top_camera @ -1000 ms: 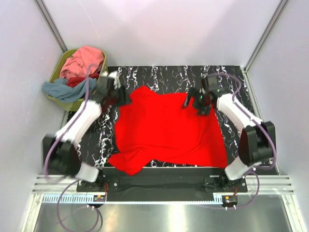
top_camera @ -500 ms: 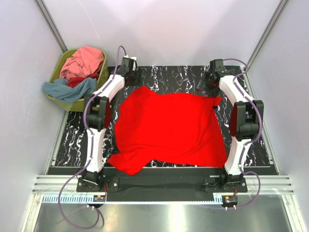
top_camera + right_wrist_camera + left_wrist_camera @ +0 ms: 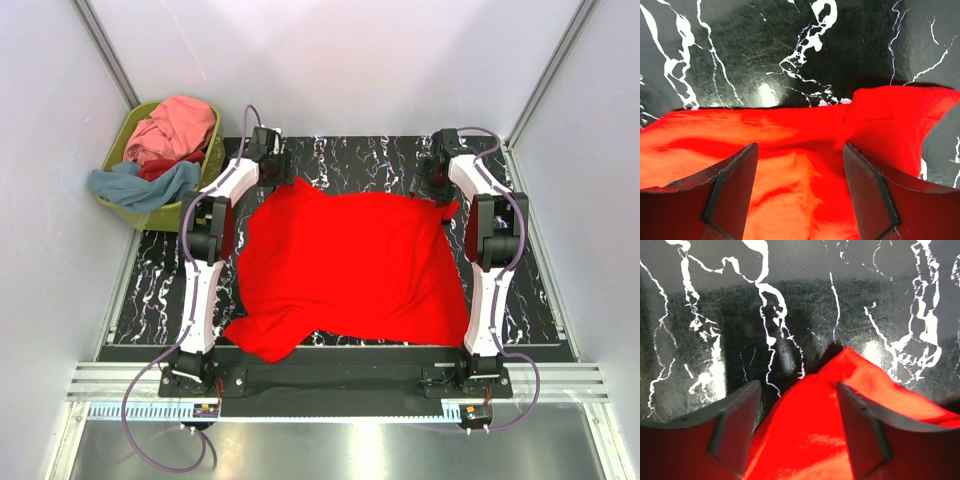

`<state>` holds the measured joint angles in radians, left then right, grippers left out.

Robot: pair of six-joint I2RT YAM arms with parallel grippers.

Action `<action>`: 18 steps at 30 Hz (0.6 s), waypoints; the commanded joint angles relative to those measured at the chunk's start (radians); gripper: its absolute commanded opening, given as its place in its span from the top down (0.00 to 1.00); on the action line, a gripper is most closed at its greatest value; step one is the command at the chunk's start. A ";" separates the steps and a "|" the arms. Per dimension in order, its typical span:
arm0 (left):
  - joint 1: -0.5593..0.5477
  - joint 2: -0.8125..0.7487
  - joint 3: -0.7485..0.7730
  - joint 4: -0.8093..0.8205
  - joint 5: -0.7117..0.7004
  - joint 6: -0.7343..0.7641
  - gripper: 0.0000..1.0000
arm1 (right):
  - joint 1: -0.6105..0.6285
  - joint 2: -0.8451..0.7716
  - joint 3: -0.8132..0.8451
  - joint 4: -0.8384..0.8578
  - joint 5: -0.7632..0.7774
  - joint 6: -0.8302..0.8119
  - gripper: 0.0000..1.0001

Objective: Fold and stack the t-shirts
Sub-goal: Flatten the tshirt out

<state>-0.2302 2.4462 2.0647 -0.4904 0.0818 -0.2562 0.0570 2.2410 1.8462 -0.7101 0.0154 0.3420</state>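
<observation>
Red t-shirt (image 3: 350,265) spread across black marbled surface (image 3: 360,155), white walls (image 3: 330,70) round it. I see left pincer (image 3: 797,400) and right pincer (image 3: 799,155) open over its far corners. Basket (image 3: 150,215) of shirts (image 3: 170,125) far left.

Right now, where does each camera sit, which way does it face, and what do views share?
Top external: above and behind the bases, facing down on the table, red t-shirt and basket; both arms show whole, left tool and right tool at the t-shirt's far corners.
Left wrist: on the left arm, facing down past its fingers at the far-left corner.
Right wrist: on the right arm, facing down past its fingers at the far-right edge.
Shared: all show the red t-shirt on the marbled table.
</observation>
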 commanded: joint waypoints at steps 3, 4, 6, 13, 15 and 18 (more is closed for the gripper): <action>0.003 0.034 0.051 0.023 0.079 -0.023 0.45 | 0.006 0.009 0.038 -0.005 0.002 -0.083 0.29; 0.003 0.036 0.051 0.021 0.082 -0.026 0.48 | 0.006 0.008 0.032 -0.003 0.000 -0.092 0.29; 0.006 0.036 0.058 0.026 0.101 -0.035 0.55 | 0.004 0.002 0.002 0.012 -0.003 -0.097 0.30; 0.014 0.031 0.081 0.045 0.141 -0.067 0.83 | 0.007 0.064 0.033 0.024 0.000 -0.126 0.32; 0.014 0.017 0.086 0.052 0.151 -0.063 0.92 | 0.007 0.084 0.059 0.023 0.009 -0.126 0.35; 0.012 -0.004 0.100 0.056 0.162 -0.051 1.00 | 0.007 0.117 0.087 0.014 0.017 -0.123 0.45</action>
<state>-0.2218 2.4786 2.1082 -0.4770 0.2028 -0.3138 0.0578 2.3112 1.8893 -0.7040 0.0181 0.2321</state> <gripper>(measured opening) 0.020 0.573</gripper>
